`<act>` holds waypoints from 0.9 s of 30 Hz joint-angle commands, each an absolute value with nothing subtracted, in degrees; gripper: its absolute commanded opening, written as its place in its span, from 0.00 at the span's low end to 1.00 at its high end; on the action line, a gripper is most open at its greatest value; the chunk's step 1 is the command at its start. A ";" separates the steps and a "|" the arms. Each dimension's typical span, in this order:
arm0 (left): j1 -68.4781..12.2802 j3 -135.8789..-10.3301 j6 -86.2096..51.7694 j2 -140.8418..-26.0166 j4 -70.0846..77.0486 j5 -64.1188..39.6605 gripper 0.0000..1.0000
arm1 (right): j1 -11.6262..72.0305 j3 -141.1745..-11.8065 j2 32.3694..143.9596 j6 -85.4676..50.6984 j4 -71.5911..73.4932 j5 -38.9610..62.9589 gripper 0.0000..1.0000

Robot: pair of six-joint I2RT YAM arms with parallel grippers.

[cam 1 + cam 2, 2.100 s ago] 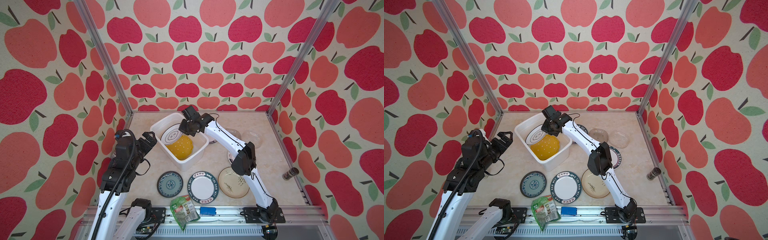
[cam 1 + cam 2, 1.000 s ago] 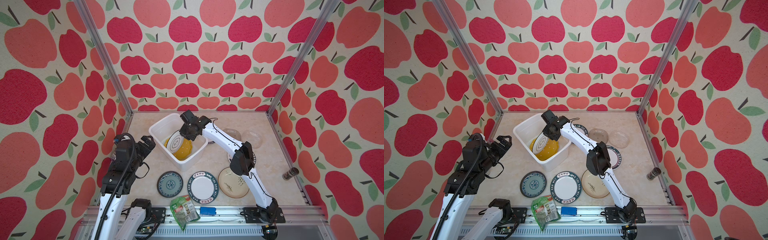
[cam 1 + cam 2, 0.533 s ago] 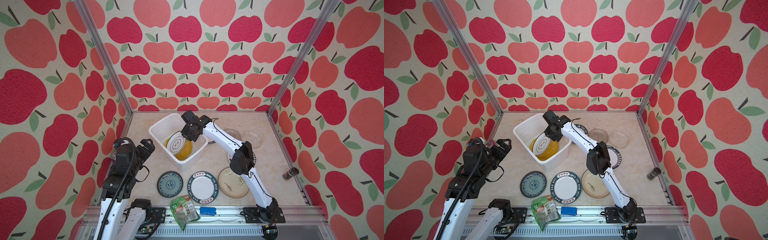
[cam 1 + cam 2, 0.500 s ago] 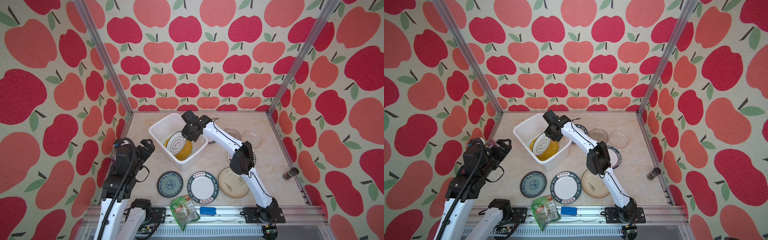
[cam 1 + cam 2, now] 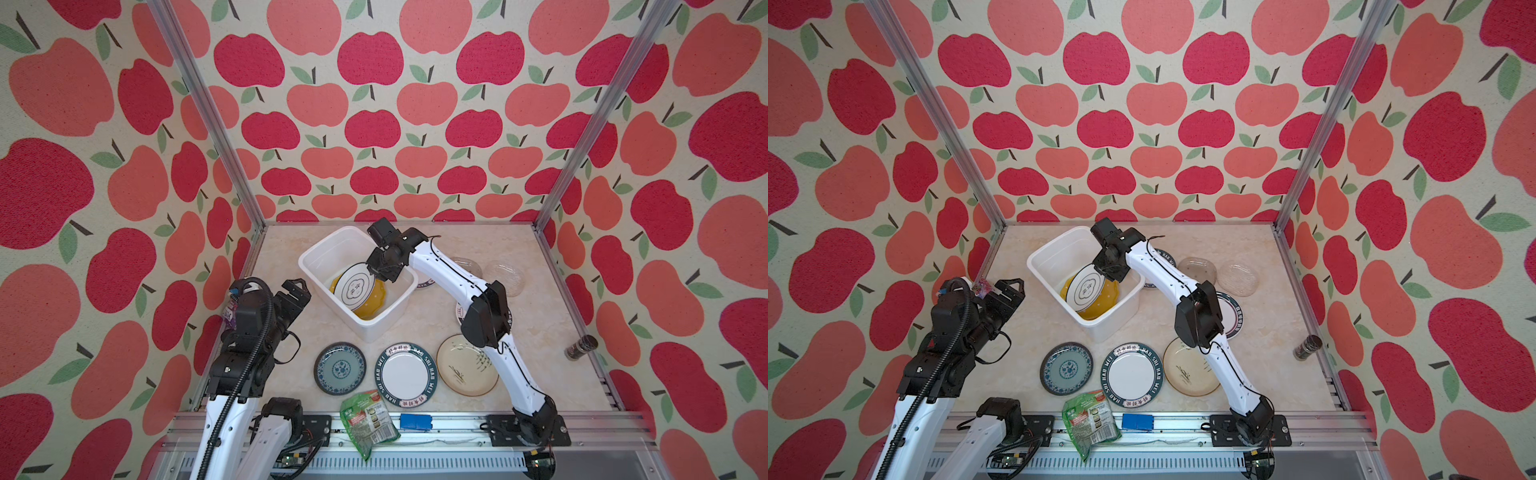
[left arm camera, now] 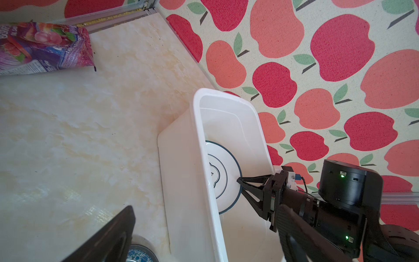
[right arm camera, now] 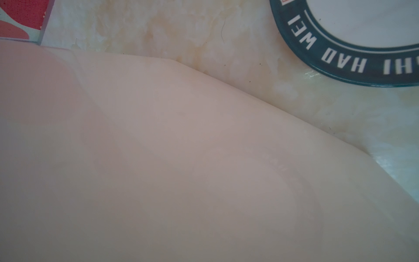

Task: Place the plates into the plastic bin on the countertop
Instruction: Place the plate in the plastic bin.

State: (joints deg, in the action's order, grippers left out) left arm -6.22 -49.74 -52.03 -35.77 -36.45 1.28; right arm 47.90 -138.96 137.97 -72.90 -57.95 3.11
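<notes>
The plastic bin point(image 5: 316, 257) stands at the back middle of the countertop point(image 5: 540, 291). A yellow dotted plate point(image 5: 376, 305) lies in it. My right gripper point(image 5: 371, 268) is shut on the rim of a white plate with a dark ring point(image 5: 353, 286), held tilted over the yellow one. The left wrist view shows its fingers pinching that rim point(image 6: 239, 181). Left of the bin, my left gripper point(image 5: 297, 291) hangs open and holds nothing. In front lie a blue-green plate point(image 5: 340, 368), a lettered-rim plate point(image 5: 406, 374) and a cream plate point(image 5: 465, 370).
Two glass plates point(image 5: 1196, 270) point(image 5: 1237, 276) and two lettered-rim plates point(image 5: 1163, 257) point(image 5: 1235, 316) lie right of the bin, partly under my right arm. A green snack packet point(image 5: 368, 419) and a blue block point(image 5: 415, 422) sit on the front rail. A dark jar point(image 5: 581, 348) stands far right, a purple packet point(image 6: 40, 47) at the left wall.
My right gripper has carried the white plate from the bin's back down over the yellow plate. My left arm has come down a little, still open.
</notes>
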 commanded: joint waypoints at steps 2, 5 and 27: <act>-5.81 -49.26 -53.26 -35.24 -35.68 2.82 0.99 | 46.14 -140.78 139.27 -72.19 -58.25 3.52 0.22; -5.79 -49.30 -53.25 -35.76 -35.53 2.97 0.99 | 45.80 -140.81 138.78 -72.15 -58.27 3.84 0.22; -5.80 -47.08 -53.09 -36.01 -29.97 1.85 0.99 | 45.76 -144.10 140.39 -69.66 -57.83 7.59 0.22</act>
